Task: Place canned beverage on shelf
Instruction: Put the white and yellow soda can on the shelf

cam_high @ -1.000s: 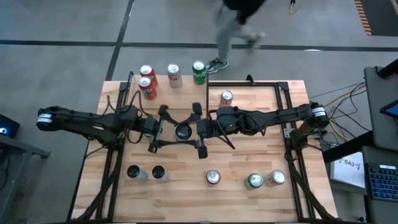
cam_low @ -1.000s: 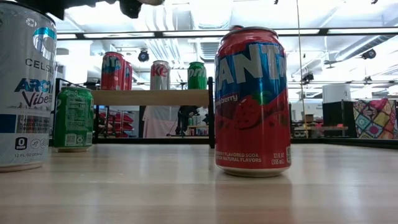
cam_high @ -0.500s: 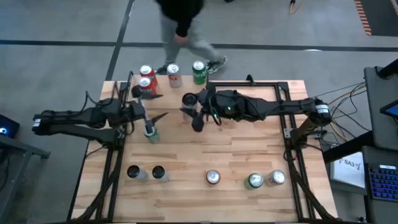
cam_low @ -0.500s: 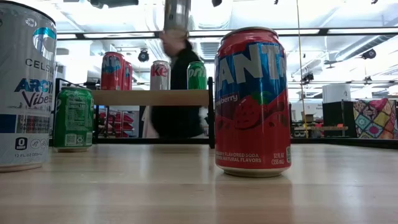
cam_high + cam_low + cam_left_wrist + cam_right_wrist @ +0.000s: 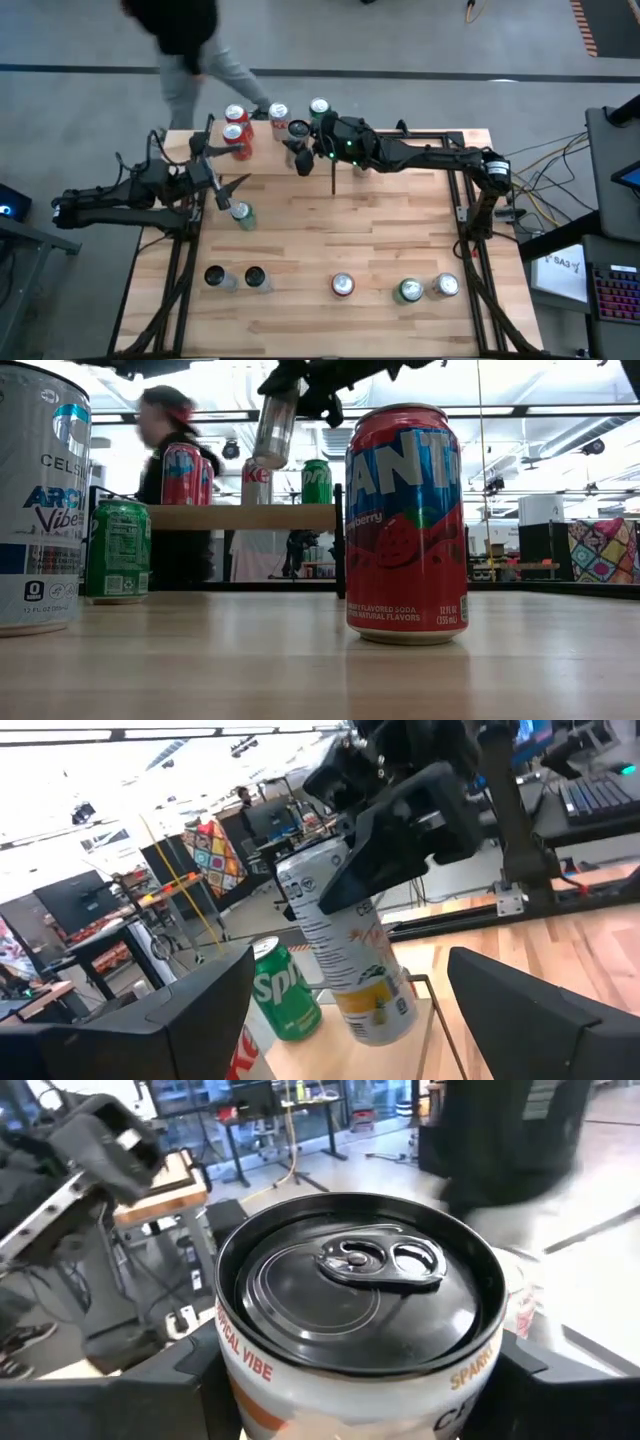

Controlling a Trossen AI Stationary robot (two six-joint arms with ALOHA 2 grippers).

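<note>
The canned beverage (image 5: 345, 960), a white and yellow can with a dark top (image 5: 355, 1295), hangs tilted in my right gripper (image 5: 305, 147), just above the shelf (image 5: 240, 516) at the table's far left. Several cans stand on the shelf board, among them a green one (image 5: 316, 480) and red ones (image 5: 182, 472). My left gripper (image 5: 222, 172) is open and holds nothing. It hovers left of the shelf, near a green can (image 5: 240, 212) that stands on the tabletop. My right gripper pinches the can's side wall (image 5: 322, 898) between its two fingers, on the upper half near the top. The fingers come level from the table's right side and lie across the can. The can is lifted clear and tilted, its bottom (image 5: 266, 458) over the shelf board.
More cans stand along the table's near edge: a red one (image 5: 343, 285), a green and a silver one (image 5: 410, 290), two at the left (image 5: 215, 277). A black metal frame (image 5: 440, 135) borders the far right. A person (image 5: 180, 40) walks behind the far left corner.
My right gripper has carried the can from the table's middle toward the far left, up to the shelf, rolling so that the can now tilts. My left gripper has drawn back toward the left edge, still open. The person has walked leftward behind the table.
</note>
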